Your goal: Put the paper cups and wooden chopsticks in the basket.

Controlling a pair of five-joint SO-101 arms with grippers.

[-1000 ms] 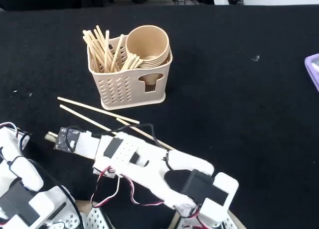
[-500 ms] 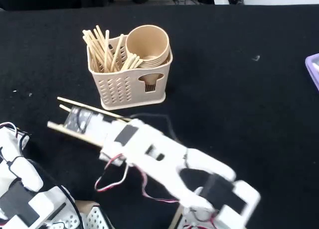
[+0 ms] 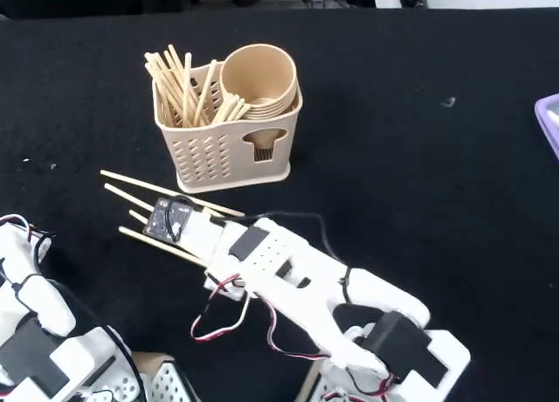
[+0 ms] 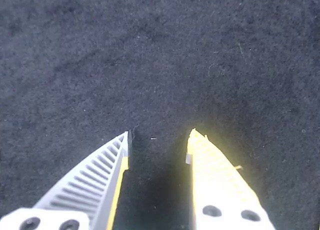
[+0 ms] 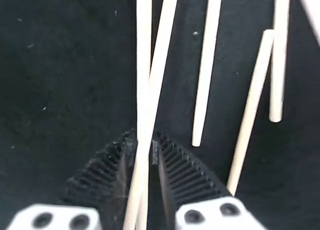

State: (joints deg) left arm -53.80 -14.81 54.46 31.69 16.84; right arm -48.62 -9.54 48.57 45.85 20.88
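**Long stick, narrow grip**

The right hand (image 5: 142, 140) is clamped on a chopstick (image 5: 156, 80) low over the bench (image 3: 419, 175), among loose chopsticks (image 3: 166, 190) before the basket (image 3: 223, 153) holding paper cups (image 3: 259, 74). The left hand (image 4: 157, 140) gapes, holding nothing. With so much length ahead of the jaws, the stick could swivel, slip, or snag the basket rim.

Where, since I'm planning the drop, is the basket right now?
High view: the basket stands left of centre on the table, just beyond the loose chopsticks by the right tool.
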